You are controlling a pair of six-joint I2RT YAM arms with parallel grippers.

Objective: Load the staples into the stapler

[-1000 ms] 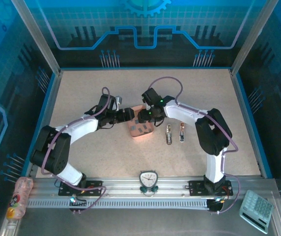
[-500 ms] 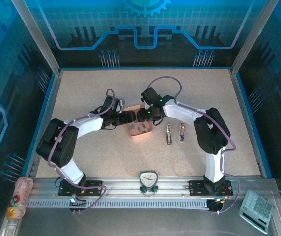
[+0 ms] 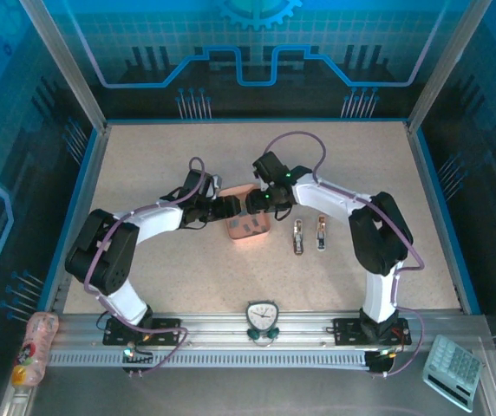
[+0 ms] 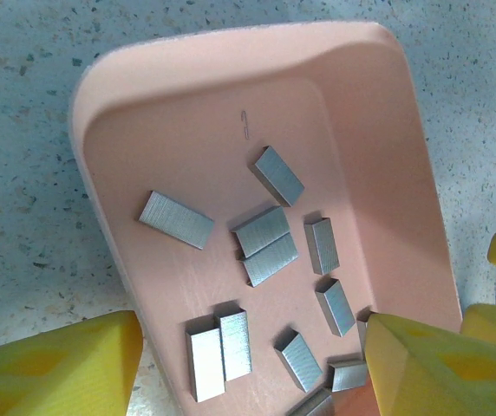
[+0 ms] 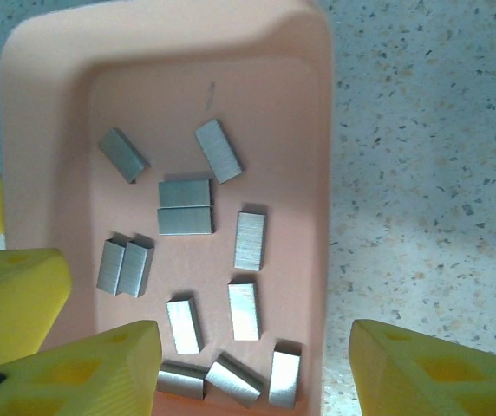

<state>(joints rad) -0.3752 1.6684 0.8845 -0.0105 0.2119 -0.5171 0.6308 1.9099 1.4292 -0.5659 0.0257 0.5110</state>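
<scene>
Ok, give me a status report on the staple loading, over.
Left pincer and right pincer open, empty, over pink tray. Staples loose in tray, none held. Staplers sit apart; pincers crowd each other.

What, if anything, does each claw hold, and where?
No staples held. Right claw stands open across the pink tray; left claw straddles it, grip cannot be told.
</scene>
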